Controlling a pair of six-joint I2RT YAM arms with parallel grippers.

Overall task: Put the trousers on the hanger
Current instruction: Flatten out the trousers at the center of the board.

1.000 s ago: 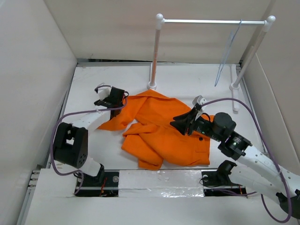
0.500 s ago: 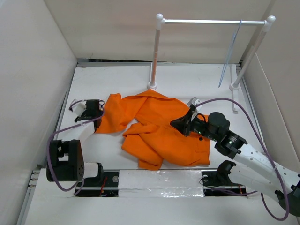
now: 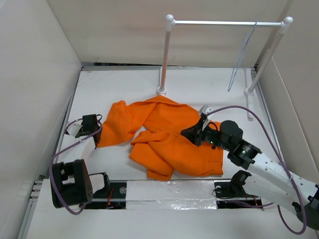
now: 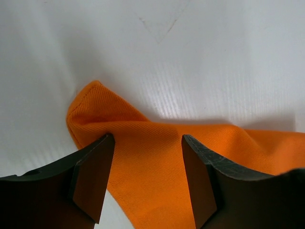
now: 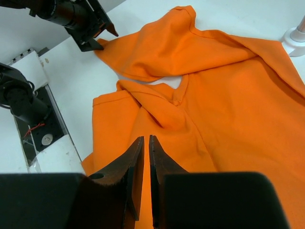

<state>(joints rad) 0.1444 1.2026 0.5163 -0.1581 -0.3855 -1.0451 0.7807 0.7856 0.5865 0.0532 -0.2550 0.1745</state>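
The orange trousers [image 3: 167,132] lie crumpled on the white table, with one leg stretched out to the left. My left gripper [image 3: 95,127] is at that leg's end. In the left wrist view it [image 4: 147,137] is open, with the cloth [image 4: 152,162] lying between the jaws. My right gripper [image 3: 184,132] hovers over the middle of the trousers. In the right wrist view it [image 5: 146,138] is shut with only a thin slit and nothing in it, above the cloth [image 5: 228,95]. The pale blue-grey hanger [image 3: 242,55] hangs from the rod at the back right.
The white rack has a rod [image 3: 224,23] on two posts, with round bases [image 3: 161,91] on the table just behind the trousers. White walls close in the left, back and right. The left gripper also shows in the right wrist view [image 5: 102,40].
My left gripper has moved left and nearer, from the upper edge of the leg to its end. The leg now lies further out to the left. The right gripper shifted slightly.
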